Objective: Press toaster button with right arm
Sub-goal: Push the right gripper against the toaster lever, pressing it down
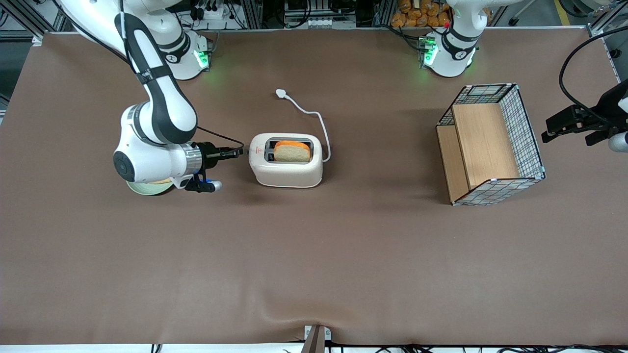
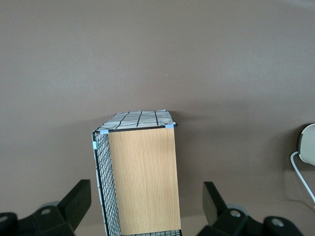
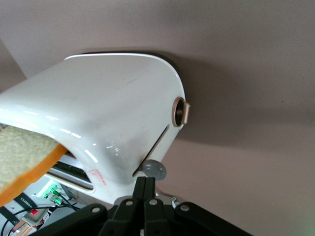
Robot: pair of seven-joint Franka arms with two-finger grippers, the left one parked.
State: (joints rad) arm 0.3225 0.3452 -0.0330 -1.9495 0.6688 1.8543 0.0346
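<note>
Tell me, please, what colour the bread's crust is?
Orange, on the bread in the toaster; clearest in the front view. The gripper touches the toaster's end.

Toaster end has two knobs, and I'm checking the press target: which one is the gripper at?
The pale-grey toaster button at the end of the slit; the gripper, jaws shut, is right at it. The tan dial sits apart.
</note>
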